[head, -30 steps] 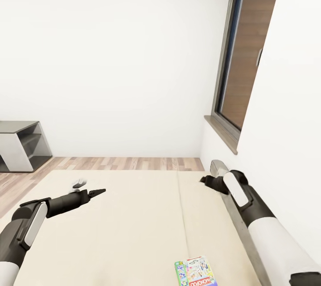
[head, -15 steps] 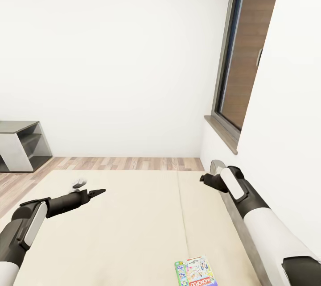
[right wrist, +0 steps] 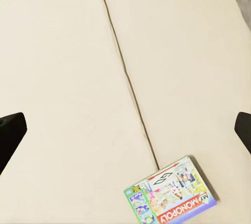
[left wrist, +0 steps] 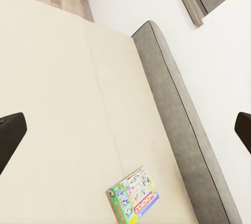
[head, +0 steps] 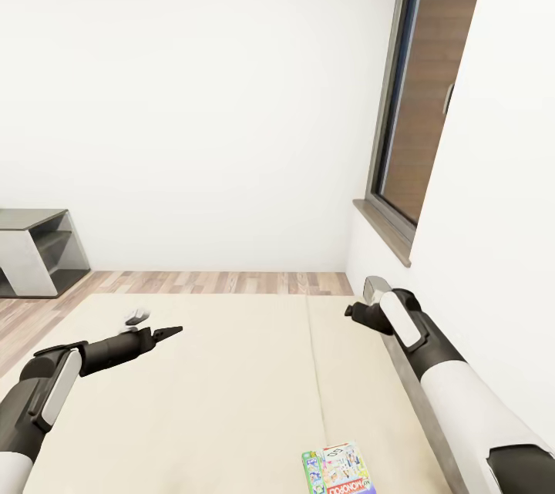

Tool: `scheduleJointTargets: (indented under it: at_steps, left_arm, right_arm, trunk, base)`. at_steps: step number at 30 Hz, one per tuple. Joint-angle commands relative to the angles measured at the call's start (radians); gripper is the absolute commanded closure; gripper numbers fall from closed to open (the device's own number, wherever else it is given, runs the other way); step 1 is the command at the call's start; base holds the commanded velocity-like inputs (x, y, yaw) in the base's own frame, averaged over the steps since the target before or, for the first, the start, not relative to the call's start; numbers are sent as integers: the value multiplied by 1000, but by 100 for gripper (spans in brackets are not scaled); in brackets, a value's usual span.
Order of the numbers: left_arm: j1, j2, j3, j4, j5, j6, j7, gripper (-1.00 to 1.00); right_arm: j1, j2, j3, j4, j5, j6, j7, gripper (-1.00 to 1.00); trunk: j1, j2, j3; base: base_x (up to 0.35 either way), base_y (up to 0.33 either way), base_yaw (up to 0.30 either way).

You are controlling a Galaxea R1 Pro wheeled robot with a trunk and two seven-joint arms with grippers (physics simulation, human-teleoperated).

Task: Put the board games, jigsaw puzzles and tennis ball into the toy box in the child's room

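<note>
A white-and-green board game [head: 337, 469] lies flat on the bed [head: 216, 386], on the beige sheet near its close right corner. The box also appears in the left wrist view [left wrist: 134, 197] and in the right wrist view [right wrist: 171, 192]. My left gripper [head: 166, 333] hovers over the bed's left half, well away from the box, open and empty [left wrist: 125, 132]. My right gripper [head: 354, 312] hangs over the bed's far right side, beyond the box, with its fingers [right wrist: 9, 132] spread wide and nothing between them.
The grey headboard [left wrist: 183, 114] runs along the bed's right side against the white wall. A dark-framed window [head: 416, 93] with a sill [head: 385, 228] stands above it. A grey open shelf unit [head: 35, 251] sits at far left on the wood-plank floor [head: 216, 282].
My right forearm has shifted slightly leftward; its gripper stays at nearly the same spot. The left arm and the board game have not moved.
</note>
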State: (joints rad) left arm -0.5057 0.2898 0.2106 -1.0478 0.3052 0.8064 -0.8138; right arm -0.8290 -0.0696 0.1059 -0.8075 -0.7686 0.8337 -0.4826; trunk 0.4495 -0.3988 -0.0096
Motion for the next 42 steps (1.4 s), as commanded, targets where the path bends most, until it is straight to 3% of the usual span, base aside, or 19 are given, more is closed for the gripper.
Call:
scheduleJointTargets:
  at_steps: [1, 37, 42]
  left_arm:
    - [-1, 0, 1, 0, 2, 5, -2, -100]
    - [-1, -3, -5, -4, 2, 4, -4, -100]
    - [-1, -3, -5, -4, 2, 4, -4, -100]
  right_arm:
    - [0, -2, 5, -1, -10, 0, -9, -100]
    - [50, -2, 5, 0, -12, -7, -1, -100]
    - [52, -2, 5, 45, -8, -8, -1, -100]
  trunk:
    - [1, -1, -1]
    - [1, -1, -1]
    - [1, -1, -1]
  base:
    - [0, 0, 0]
    - [0, 0, 0]
    - [0, 0, 0]
